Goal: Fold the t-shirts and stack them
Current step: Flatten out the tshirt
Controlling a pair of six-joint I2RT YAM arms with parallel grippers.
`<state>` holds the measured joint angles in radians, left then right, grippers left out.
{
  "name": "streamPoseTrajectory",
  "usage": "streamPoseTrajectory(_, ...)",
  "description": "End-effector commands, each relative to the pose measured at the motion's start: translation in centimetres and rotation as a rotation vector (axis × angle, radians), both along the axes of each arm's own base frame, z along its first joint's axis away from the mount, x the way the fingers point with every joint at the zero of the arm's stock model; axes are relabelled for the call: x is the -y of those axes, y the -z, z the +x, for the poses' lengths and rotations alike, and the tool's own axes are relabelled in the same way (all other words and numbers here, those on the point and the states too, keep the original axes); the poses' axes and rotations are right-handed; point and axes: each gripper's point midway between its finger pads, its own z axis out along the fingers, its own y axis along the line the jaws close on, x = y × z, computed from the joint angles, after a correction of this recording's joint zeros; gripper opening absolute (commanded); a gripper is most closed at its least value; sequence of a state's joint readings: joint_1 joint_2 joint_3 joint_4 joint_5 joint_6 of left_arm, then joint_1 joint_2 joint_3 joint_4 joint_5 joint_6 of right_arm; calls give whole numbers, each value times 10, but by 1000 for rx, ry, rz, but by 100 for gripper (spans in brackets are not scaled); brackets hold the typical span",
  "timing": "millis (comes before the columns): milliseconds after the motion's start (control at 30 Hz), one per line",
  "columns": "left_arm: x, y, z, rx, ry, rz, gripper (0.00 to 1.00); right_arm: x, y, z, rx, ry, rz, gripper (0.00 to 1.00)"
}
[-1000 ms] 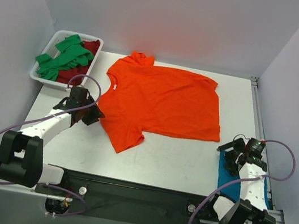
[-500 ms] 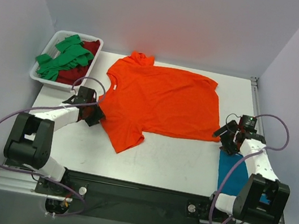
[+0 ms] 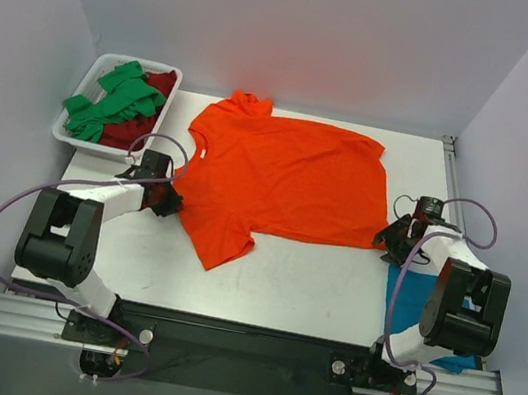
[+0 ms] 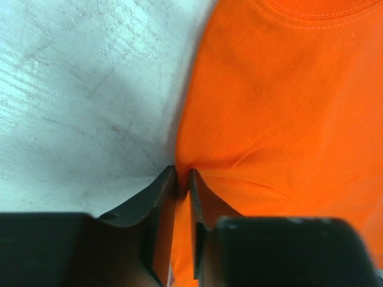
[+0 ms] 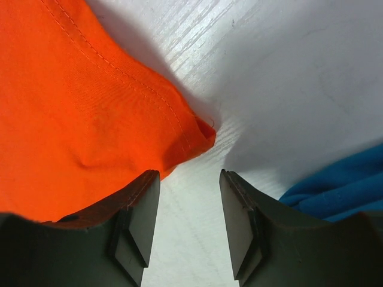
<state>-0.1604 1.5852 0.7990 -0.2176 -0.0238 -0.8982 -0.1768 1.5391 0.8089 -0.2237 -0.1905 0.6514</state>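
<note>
The bright orange t-shirt (image 3: 287,181) lies spread flat across the middle of the white table (image 3: 302,275). My left gripper (image 3: 170,200) is at the shirt's left edge by the sleeve. In the left wrist view its gripper (image 4: 182,173) is shut on a fold of the orange cloth (image 4: 281,107). My right gripper (image 3: 386,240) sits at the shirt's lower right corner. The right wrist view shows this gripper (image 5: 188,176) open over bare table, with the orange hem corner (image 5: 78,101) just ahead of the left finger. A teal blue t-shirt (image 3: 407,298) lies folded flat under the right arm, and it also shows in the right wrist view (image 5: 335,185).
A white tray (image 3: 64,134) stands at the back left, holding a green t-shirt (image 3: 113,101) on top of a dark red one (image 3: 160,82). Grey walls close in the table on the left, back and right. The arm bases sit along the near edge.
Both arms have moved in to the orange shirt's edges. The left jaws have shut on the cloth. The right gripper came forward from above the teal shirt and its jaws have narrowed.
</note>
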Motion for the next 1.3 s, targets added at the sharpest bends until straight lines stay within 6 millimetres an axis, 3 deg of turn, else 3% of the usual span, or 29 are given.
streamPoseTrajectory(0,-2,-12,19,57,-9,16,22,7,-3,11,17,20,-21,42)
streamPoseTrajectory(67,-4,-16,19,60,-9,18,10,9,1,14,11,22,-24,36)
streamPoseTrajectory(133,-8,-22,16,67,-16,25,1,11,4,15,6,26,-33,24)
streamPoseTrajectory(233,-15,-33,9,90,-37,22,0,12,6,15,-3,26,-37,1)
streamPoseTrajectory(400,-32,-49,-10,109,-82,38,0,5,-1,7,27,18,-27,0)
streamPoseTrajectory(633,-64,-47,-46,100,-160,50,0,-13,-1,-31,57,12,33,0)
streamPoseTrajectory(767,-71,-37,-59,73,-166,50,0,-23,1,-58,91,19,64,0)
streamPoseTrajectory(933,-68,-32,-64,66,-136,42,0,-25,-5,-72,120,25,55,0)
streamPoseTrajectory(967,-67,-33,-63,67,-132,41,3,-24,-7,-72,127,23,48,0)
streamPoseTrajectory(1000,-68,-33,-64,58,-127,46,13,-23,-9,-73,123,22,43,0)
streamPoseTrajectory(1033,-68,-35,-63,57,-125,45,26,-23,-10,-73,124,20,43,0)
streamPoseTrajectory(1067,-68,-37,-64,55,-123,52,47,-24,-11,-73,129,17,46,0)
streamPoseTrajectory(1100,-67,-38,-68,49,-117,54,55,-26,-12,-73,133,5,53,4)
streamPoseTrajectory(1267,-71,-49,-87,76,-124,87,64,-29,-19,-67,154,-36,57,16)
